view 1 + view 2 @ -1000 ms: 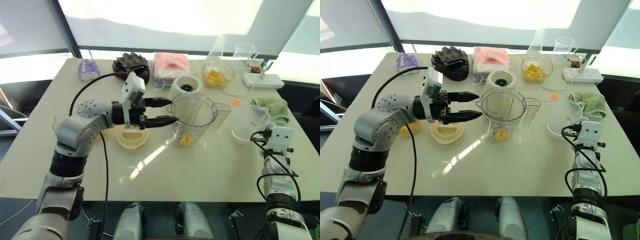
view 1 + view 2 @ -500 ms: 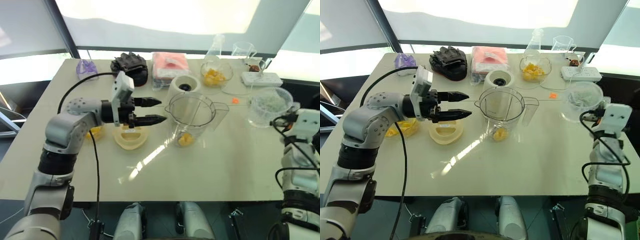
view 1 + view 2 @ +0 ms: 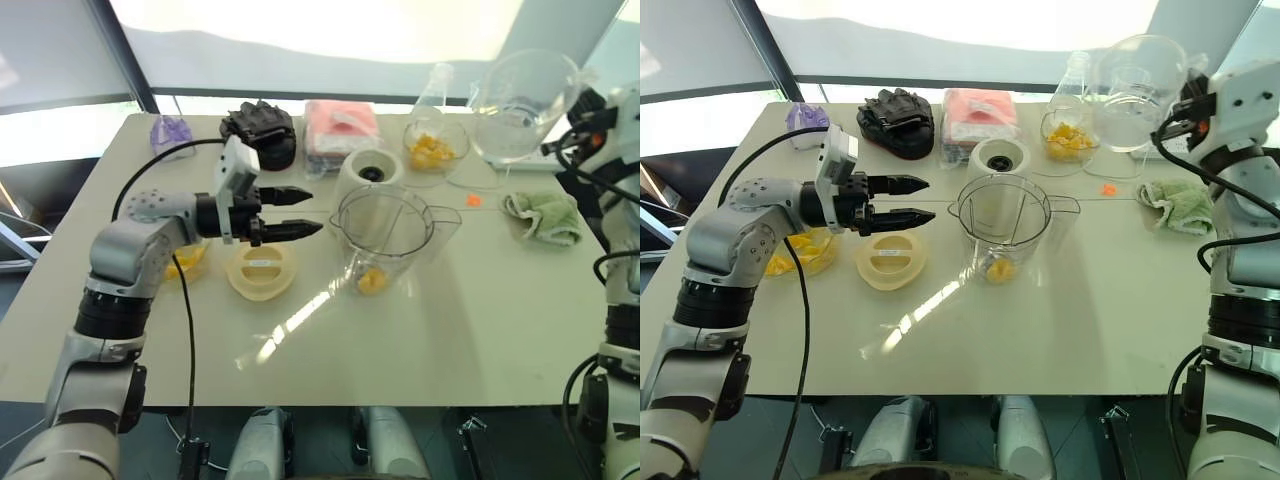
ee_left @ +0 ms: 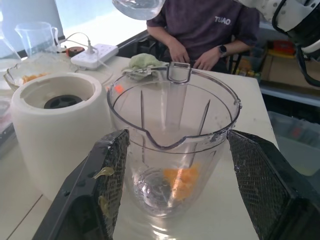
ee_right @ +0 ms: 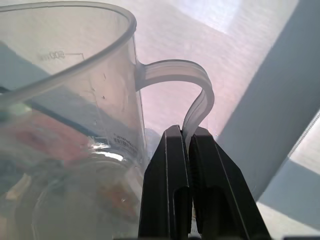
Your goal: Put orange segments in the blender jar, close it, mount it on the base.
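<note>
The clear blender jar point(image 3: 392, 232) stands upright mid-table with a few orange segments point(image 3: 372, 282) at its bottom. Behind it sits the off-white base point(image 3: 370, 172), dark socket up. My left gripper point(image 3: 315, 212) hovers open and level just left of the jar, holding nothing; in the left wrist view its fingers point(image 4: 107, 170) frame the jar point(image 4: 175, 145). My right gripper point(image 5: 189, 137) is shut on the handle of a clear beaker point(image 3: 520, 100), raised high at the far right. A glass bowl point(image 3: 435, 150) holds more orange segments.
A flat cream lid point(image 3: 262, 270) lies left of the jar. A second bowl of fruit point(image 3: 800, 250) sits under my left arm. At the back lie a black glove point(image 3: 262, 130), pink pack point(image 3: 340, 130) and flask point(image 3: 435, 90). A green cloth point(image 3: 545, 215) lies right. A person point(image 4: 210, 25) sits beyond the table.
My right arm has swung up from the table's right side, lifting the clear beaker high. My left gripper has drawn back leftward from the jar, still open.
</note>
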You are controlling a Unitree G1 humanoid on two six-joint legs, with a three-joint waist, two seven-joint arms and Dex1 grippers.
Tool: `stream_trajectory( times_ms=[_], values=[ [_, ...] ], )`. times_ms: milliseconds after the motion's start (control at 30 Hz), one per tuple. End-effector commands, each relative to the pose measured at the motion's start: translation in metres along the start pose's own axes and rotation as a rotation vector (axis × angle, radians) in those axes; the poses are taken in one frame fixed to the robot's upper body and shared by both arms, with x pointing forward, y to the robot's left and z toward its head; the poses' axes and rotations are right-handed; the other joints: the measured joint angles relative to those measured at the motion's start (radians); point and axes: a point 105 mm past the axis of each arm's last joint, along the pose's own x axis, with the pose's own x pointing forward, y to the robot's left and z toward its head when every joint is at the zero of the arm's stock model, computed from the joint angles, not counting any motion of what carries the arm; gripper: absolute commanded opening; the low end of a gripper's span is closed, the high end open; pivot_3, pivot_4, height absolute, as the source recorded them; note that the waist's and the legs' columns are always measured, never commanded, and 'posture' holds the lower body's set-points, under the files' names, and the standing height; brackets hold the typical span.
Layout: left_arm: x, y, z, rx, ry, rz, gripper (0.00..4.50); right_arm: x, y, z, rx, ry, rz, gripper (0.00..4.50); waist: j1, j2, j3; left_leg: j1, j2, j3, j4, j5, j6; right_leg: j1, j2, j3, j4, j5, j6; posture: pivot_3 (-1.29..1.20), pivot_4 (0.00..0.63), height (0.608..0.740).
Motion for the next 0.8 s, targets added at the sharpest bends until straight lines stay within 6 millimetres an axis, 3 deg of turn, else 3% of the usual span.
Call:
stream_trajectory(
  times_ms=[33,233,367,800],
  values=[
    [-0.005,-0.003,0.01,0.046,-0.014,0.002,3.26,0.003,0.011,0.032,-0.072,-0.087,0.098,0.02,0.001,0.0,0.0,-0.001,0.0,0.0,0.0,0.0,0.0,-0.001,0.0,0.0,0.0,0.0,0.0,0.0,0.15,0.74],
    [-0.01,-0.003,0.011,0.042,-0.012,0.004,3.26,0.0,0.027,0.036,-0.104,-0.092,0.199,0.02,0.001,0.0,0.0,-0.002,0.0,0.006,0.0,0.0,0.0,-0.002,-0.002,0.0,-0.001,0.0,0.001,0.0,0.15,0.74],
    [-0.011,0.002,0.007,0.046,0.003,0.03,3.26,-0.009,0.05,0.033,-0.243,-0.09,0.328,0.02,0.0,-0.001,0.0,-0.002,0.0,0.007,0.0,0.0,0.0,-0.002,-0.002,0.001,-0.001,0.0,0.001,0.0,0.15,0.74],
    [-0.008,0.001,0.007,0.038,-0.004,0.024,3.26,-0.012,0.064,0.036,-0.527,-0.18,0.355,0.02,-0.002,-0.001,0.001,0.0,0.0,0.009,0.0,0.0,0.0,-0.003,-0.001,0.002,0.0,0.0,0.001,0.0,0.15,0.74]
  ],
)
